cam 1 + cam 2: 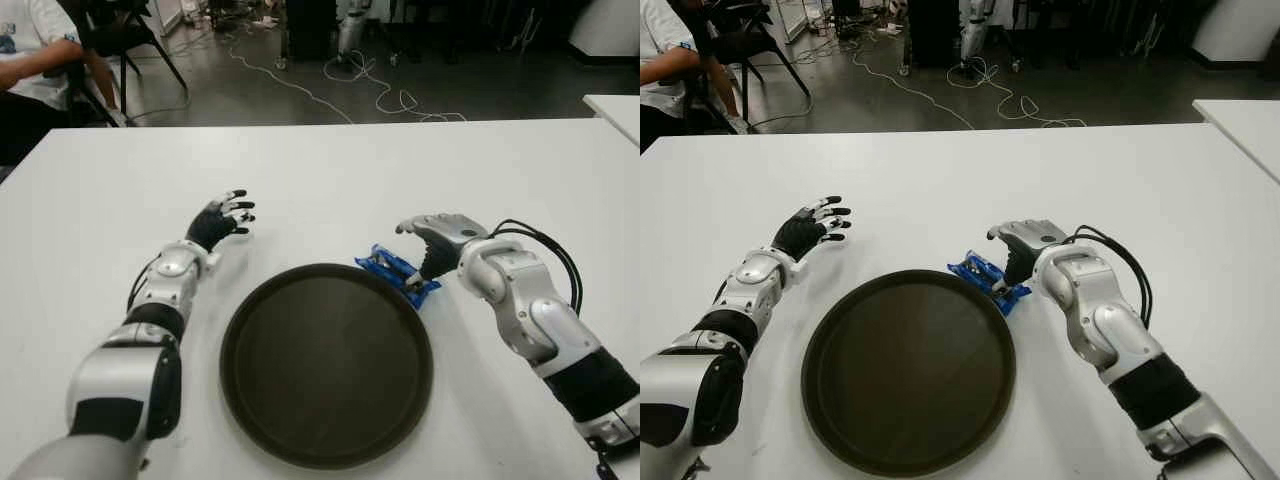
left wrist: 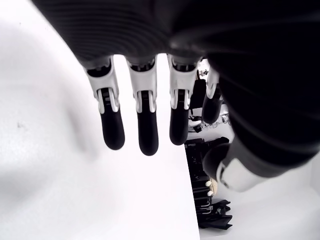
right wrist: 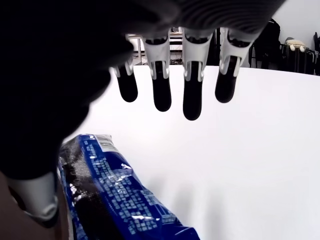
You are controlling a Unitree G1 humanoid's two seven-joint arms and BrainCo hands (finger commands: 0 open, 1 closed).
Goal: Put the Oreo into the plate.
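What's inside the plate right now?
Nothing visible: the dark plate shows bare. The blue Oreo pack lies on the white table at the plate's far-right rim, under the open right robot hand. Whether the pack overlaps the rim is unclear.

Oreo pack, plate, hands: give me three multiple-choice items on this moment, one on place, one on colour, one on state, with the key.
1. Where does the Oreo pack lie?
A. In the middle of the plate
B. On the table at the plate's far right rim
C. In the left hand

2. What colour is the plate?
A. Dark brown
B. White
C. Red

3. How is the right hand?
A. Closed on the pack and lifted
C. Fingers extended, nothing held, beside the pack
B. Flat inside the plate

Key:
1 B: the blue pack shows on the white table against the rim, next to the right hand.
2 A: the round plate is dark against the table.
3 C: the right wrist view shows straight fingers with the pack below them, ungrasped; the left hand is open left of the plate.
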